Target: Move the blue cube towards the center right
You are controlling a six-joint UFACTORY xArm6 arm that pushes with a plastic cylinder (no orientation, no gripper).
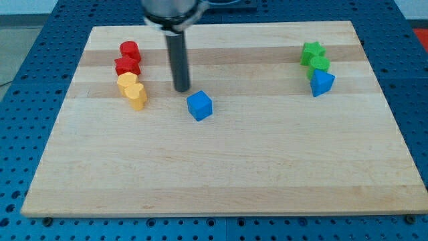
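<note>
The blue cube [199, 106] lies on the wooden board [221, 167], a little left of the middle. My tip [182, 90] stands just up and to the left of the cube, close to it with a small gap. The dark rod rises from there to the view's top.
At the left stand a red cylinder [129, 49], a red star-like block [127, 65], a yellow block [127, 82] and a yellow heart-like block [136, 96]. At the right stand a green star [311, 51], a green block [319, 65] and a blue pointed block [322, 84].
</note>
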